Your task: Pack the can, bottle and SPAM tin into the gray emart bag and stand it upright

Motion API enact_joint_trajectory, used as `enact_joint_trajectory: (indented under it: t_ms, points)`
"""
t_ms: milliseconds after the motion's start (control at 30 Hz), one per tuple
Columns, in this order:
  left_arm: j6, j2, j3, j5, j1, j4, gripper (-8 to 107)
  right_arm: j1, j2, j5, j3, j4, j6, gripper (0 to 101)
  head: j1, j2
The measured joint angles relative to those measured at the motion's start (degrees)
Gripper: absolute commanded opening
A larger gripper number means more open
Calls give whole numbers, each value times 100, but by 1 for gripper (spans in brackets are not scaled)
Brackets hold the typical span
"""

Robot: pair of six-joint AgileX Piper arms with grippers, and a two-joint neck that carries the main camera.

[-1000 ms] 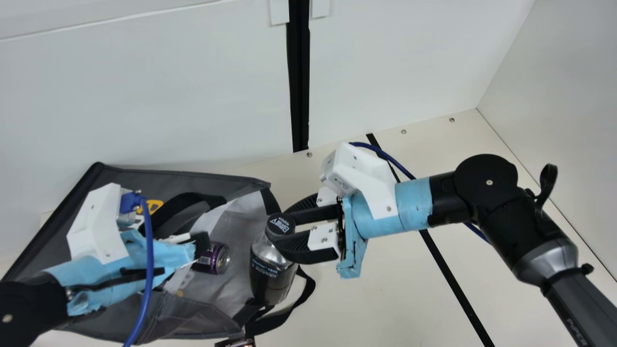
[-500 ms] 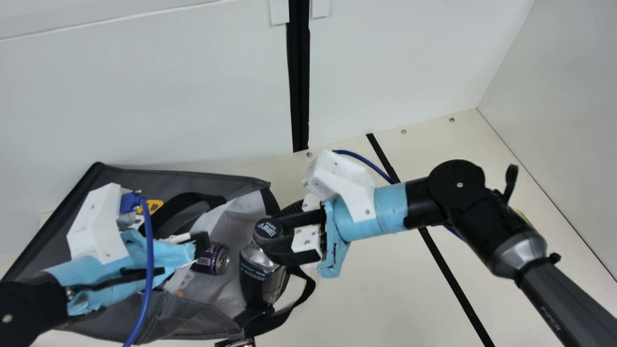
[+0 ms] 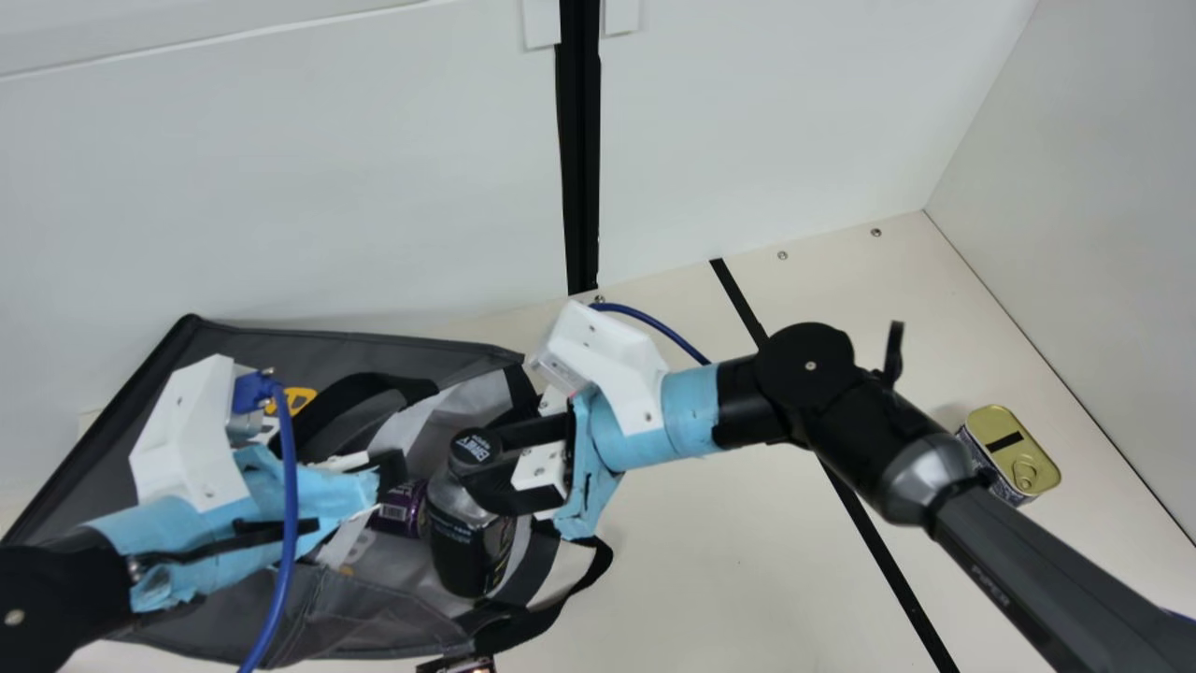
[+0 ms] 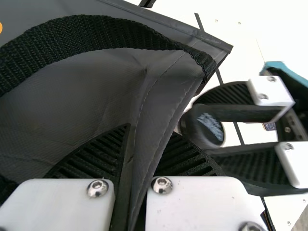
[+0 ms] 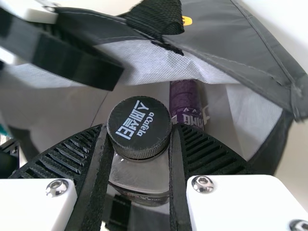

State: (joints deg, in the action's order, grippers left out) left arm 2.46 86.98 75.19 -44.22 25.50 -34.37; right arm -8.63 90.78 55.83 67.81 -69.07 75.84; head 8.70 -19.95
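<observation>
Main view: I'm seemingly loading the bottle (image 3: 467, 551) at the bag's (image 3: 280, 344) mouth; the SPAM tin (image 3: 1009, 453) is waiting well apart from it.
Left wrist view: my left jaws are pinching the bag's edge, nearly closed.
Right wrist view: my right jaws are clasping the bottle's neck, parted by its width; the can (image 5: 185, 103) is lying inside the bag. Settling the bottle inside is probably coming next.

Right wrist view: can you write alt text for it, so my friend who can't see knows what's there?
The right gripper holds a black-capped bottle between its two ribbed fingers, at the open mouth of the gray bag. A purple can is inside the bag.
</observation>
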Motion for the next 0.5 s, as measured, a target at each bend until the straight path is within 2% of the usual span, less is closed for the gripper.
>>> enact_joint_trajectory:
  t_ms: [267,500]
  points:
    - [0,0,0,0,0,0,-8,-336,385,-480,165,-209,17,0,0,0]
    - [0,0,0,0,0,0,-8,-599,638,-747,254,-221,12,0,0,0]
